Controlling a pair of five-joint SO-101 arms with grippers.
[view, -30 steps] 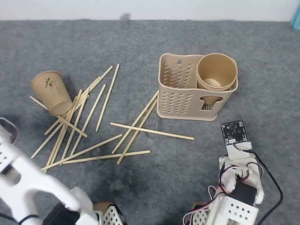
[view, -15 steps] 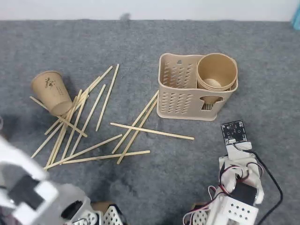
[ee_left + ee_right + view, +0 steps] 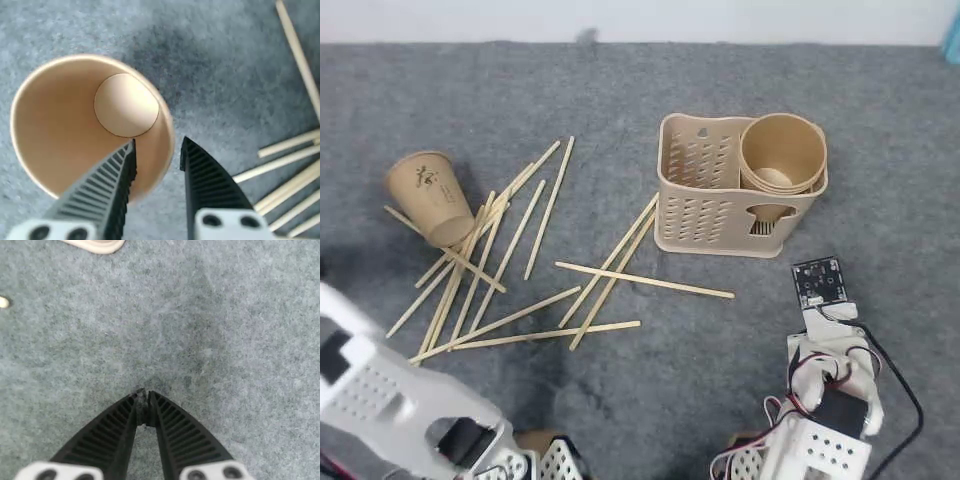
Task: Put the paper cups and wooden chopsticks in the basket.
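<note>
the tabletop (image 3: 620, 90) is mottled grey. the lying paper cup (image 3: 430, 195) is kraft brown with a dark brush-like mark; the stacked cups (image 3: 782, 150) are the same brown. the basket (image 3: 705, 215) is beige, patterned with slots. the chopsticks (image 3: 645, 280) are pale wood. the left fingers (image 3: 112, 185) and right fingers (image 3: 117, 430) are black and ribbed.

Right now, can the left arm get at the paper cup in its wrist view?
Probably yes: its open fingers appear to sit either side of the paper cup wall, with nothing between them and it.
</note>
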